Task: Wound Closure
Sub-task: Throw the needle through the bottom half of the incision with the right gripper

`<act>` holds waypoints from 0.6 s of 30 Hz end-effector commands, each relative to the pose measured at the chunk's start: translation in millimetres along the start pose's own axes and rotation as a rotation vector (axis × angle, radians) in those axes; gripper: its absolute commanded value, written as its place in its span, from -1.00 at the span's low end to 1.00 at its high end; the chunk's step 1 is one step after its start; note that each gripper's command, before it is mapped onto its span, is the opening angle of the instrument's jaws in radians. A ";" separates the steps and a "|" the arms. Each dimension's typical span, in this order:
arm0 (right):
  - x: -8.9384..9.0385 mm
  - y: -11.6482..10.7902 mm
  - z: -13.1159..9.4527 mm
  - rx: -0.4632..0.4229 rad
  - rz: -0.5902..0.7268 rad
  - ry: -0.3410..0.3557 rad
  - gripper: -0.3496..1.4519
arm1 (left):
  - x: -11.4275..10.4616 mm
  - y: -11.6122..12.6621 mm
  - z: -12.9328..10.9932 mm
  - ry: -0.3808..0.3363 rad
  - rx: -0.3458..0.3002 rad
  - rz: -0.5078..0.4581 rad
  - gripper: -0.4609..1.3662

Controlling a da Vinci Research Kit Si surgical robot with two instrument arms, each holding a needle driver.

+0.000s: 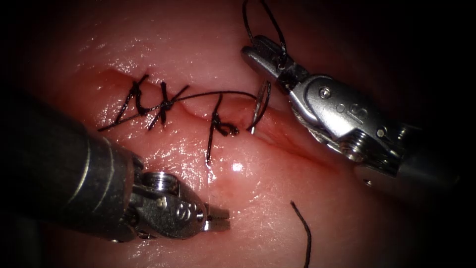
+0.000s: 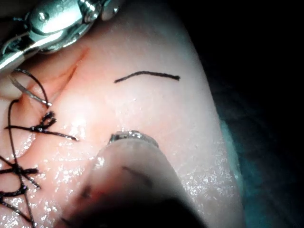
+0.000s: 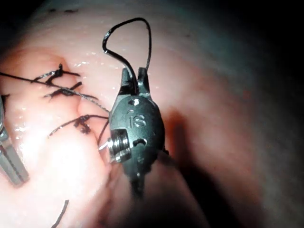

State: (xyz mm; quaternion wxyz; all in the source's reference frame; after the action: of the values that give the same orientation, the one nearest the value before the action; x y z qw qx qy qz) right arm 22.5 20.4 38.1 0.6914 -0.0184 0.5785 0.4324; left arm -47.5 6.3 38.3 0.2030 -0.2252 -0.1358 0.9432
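The right end effector (image 1: 263,52) is seen above the cut (image 1: 277,131), on its right side, with its jaws parted and the thread (image 1: 218,93) running between them; a loop of thread rises from the jaws. The left end effector (image 1: 220,219) rests low over the tissue (image 1: 258,198), below the cut, its jaws pressed together with nothing seen between them.

The needle (image 1: 260,106) is held by neither tool. It stands in the tissue at the cut, just right of the last knot, with its curved body arching up and its lower end at the tissue. From it the thread runs left across the 3 stitches (image 1: 163,104) already laid. A cut end of thread (image 1: 302,228) lies loose on the tissue, well apart from the cut.

The needle is judged stiff, thin and slippery when wet; a hold across the exposed body of the curve, away from the tip, should be firmest. The thread is light and limp. The tissue is judged soft, wet and easily torn at the cut's edges.
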 end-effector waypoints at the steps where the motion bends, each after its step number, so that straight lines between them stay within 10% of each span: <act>1: 0.0 0.0 0.1 0.000 0.020 -0.002 -1.00 | -0.1 0.0 0.1 0.000 -0.006 0.001 -0.71; 18: -0.2 -0.8 0.6 0.079 0.223 -0.110 -1.00 | -0.9 -0.4 0.1 0.002 -0.008 -0.002 -0.73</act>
State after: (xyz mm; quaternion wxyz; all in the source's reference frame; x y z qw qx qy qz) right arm 23.5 20.0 38.3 0.6705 0.0959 0.5552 0.4828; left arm -46.7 6.2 38.9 0.2043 -0.2260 -0.1373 0.9425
